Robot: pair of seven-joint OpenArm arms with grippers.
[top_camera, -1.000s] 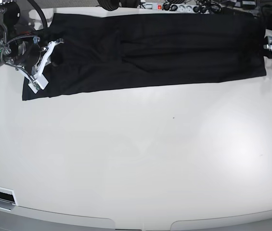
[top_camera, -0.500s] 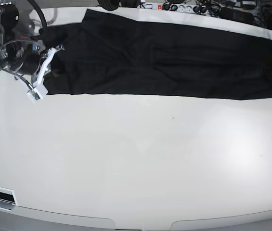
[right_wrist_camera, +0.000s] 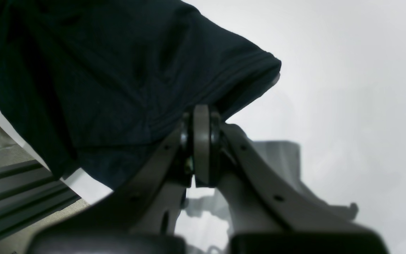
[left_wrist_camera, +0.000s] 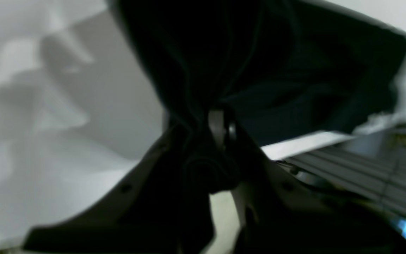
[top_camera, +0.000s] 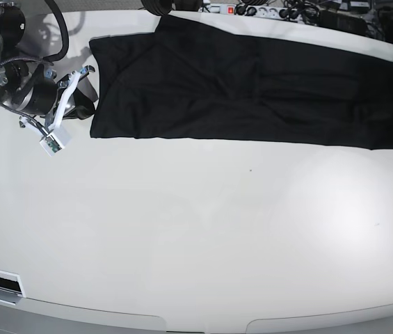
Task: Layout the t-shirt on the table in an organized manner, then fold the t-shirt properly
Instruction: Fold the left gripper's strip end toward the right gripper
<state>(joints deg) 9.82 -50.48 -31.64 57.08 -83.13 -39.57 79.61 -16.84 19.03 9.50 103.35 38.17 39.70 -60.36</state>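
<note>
Only our left gripper is clamped on the t-shirt [top_camera: 252, 87]: the right gripper [right_wrist_camera: 201, 116] is shut and empty, the left gripper [left_wrist_camera: 221, 121] pinches a bunched edge. We judge this stretches it flat, a long band at twelve o'clock on the table [top_camera: 203, 236].

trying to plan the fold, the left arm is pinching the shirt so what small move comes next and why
Probably lower the left arm to lay the t-shirt flat on the table. The right end effector is shut and empty, the left end effector is shut on one end of it, and it hangs stretched along the far edge.
</note>
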